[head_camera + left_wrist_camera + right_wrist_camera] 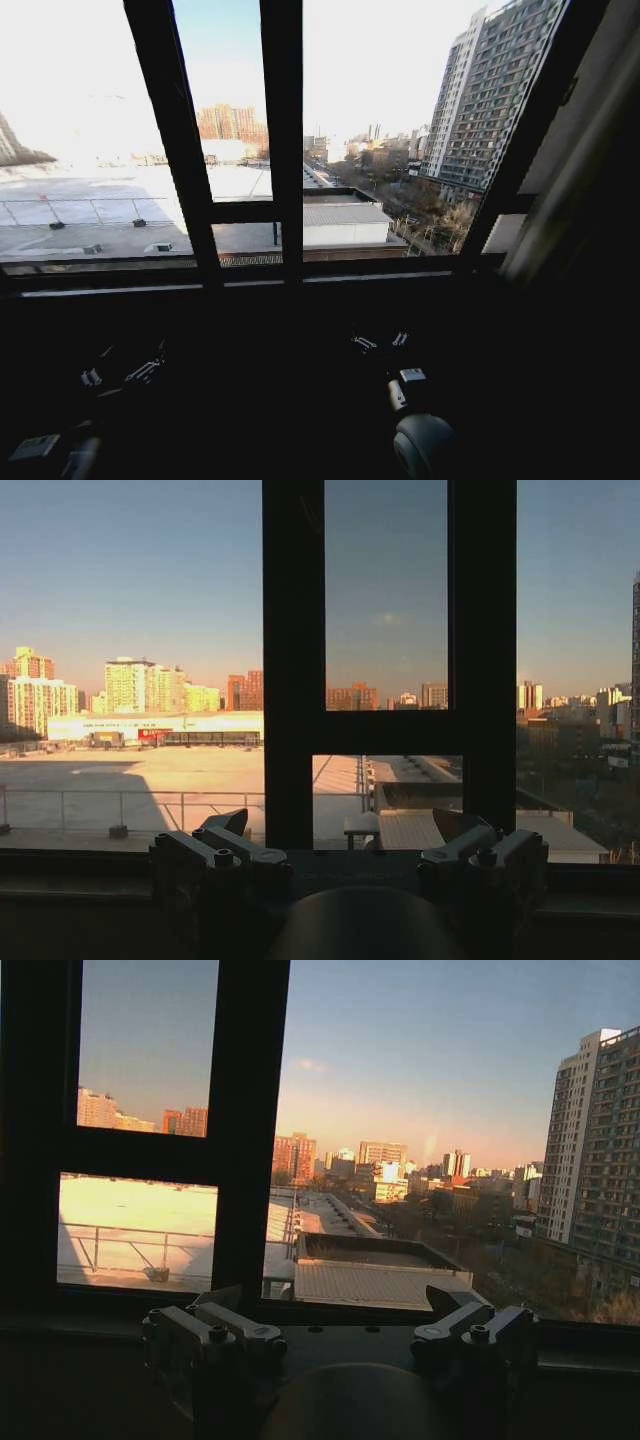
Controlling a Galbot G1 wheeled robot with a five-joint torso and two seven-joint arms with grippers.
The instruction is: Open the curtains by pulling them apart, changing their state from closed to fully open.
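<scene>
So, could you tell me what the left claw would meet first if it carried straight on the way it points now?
Probably the dark window frame. The left claw, fingers open and holding nothing, points at the window with the upright bars directly ahead. No curtain lies in that line, though the depth is hard to judge.

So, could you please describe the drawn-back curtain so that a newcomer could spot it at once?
In the head view, start at the big window and follow it right, past the slanted dark frame bar. The curtain is the narrow bunched strip beside it; its pale cream-beige fabric sets it apart from the black bars.
</scene>
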